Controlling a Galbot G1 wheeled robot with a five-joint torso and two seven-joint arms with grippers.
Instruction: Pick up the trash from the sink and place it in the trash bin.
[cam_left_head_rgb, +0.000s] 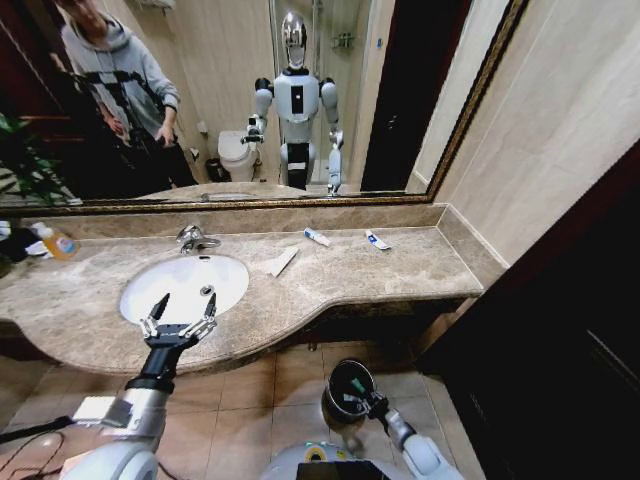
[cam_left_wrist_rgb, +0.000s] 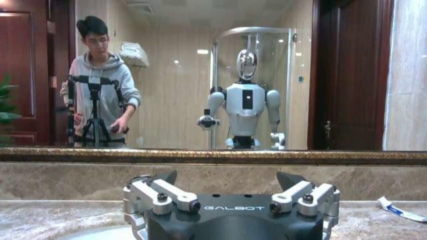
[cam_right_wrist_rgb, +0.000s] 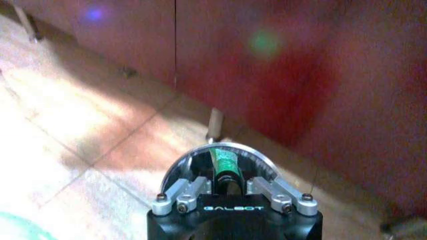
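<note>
Right tool (cam_right_wrist_rgb: 225, 176) gripping green stick (cam_right_wrist_rgb: 223, 161), over trash bin (cam_left_head_rgb: 334, 385)

- The sink (cam_left_head_rgb: 150, 290) sits in the tabletop (cam_left_head_rgb: 370, 275), faucet (cam_left_head_rgb: 192, 238) behind it.
- A folded paper (cam_left_head_rgb: 281, 263) lies just right of the sink; two tubes (cam_left_head_rgb: 317, 237) (cam_left_head_rgb: 377, 240) lie farther right, near the back wall.
- A bottle (cam_left_head_rgb: 58, 242) stands at far left.
- The bin (cam_left_head_rgb: 343, 392) stands on the floor (cam_left_head_rgb: 270, 390) before the tabletop.
</note>
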